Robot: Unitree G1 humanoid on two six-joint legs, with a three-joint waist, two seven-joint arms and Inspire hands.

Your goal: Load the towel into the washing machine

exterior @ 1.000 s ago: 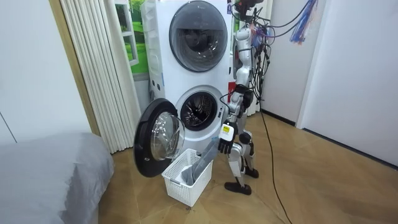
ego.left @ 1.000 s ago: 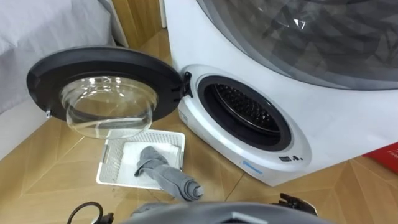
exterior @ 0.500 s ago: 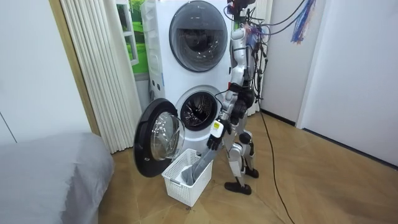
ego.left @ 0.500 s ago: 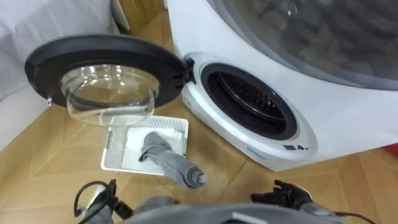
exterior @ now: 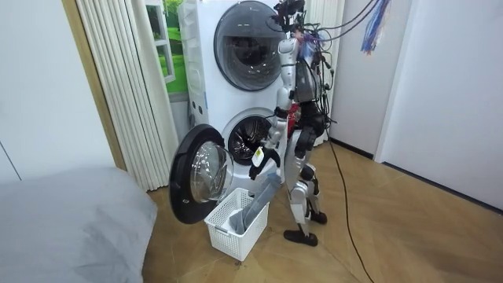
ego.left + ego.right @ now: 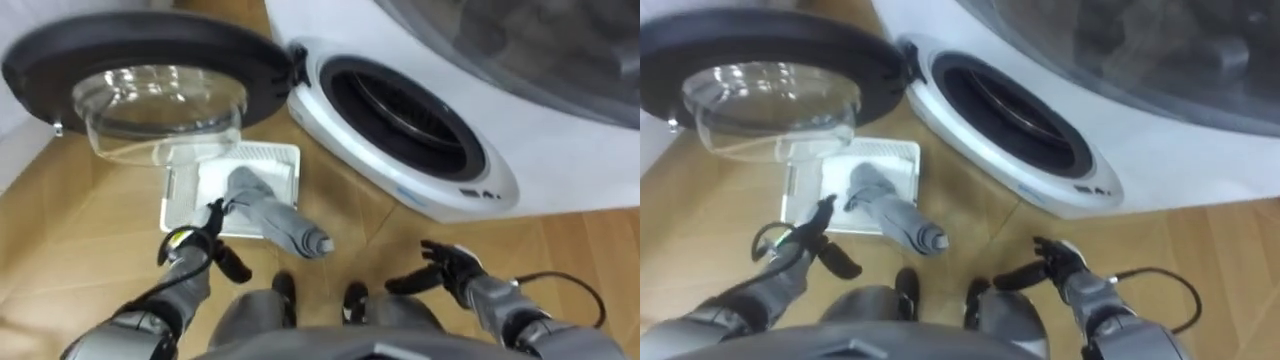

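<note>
**Towel not yet lifted: door open, the rest to be done**

Nothing is held at this point. The grey towel (image 6: 272, 216) is seen in the white basket (image 6: 176, 196) on the wooden floor (image 6: 80, 225), just in front of the washing machine (image 6: 545, 150). One end is sunk in the basket and the other juts over the near rim toward the robot.

The round door (image 6: 150, 45) is swung wide to the robot's left. The drum opening (image 6: 400, 105) is left clear, and no cloth is made out inside. The way in is ready, and that is all that can be counted as done.

The left hand (image 6: 198, 246) is stretched down close beside the towel, fingers spread apart and nothing clasped. Whether cloth is touched cannot be told. The right hand (image 6: 450, 270) is held out low on the other side, fingers likewise parted and empty, well apart from the towel.

In the room view the robot is seen standing right before the lower machine, with the basket at its feet. Gripping, lifting and carrying to the drum are all judged outstanding.

The towel is shown bunched into a thick, soft, plain grey roll with a twisted tip at its near end. A limp, drooping load is to be expected once it is raised.
</note>
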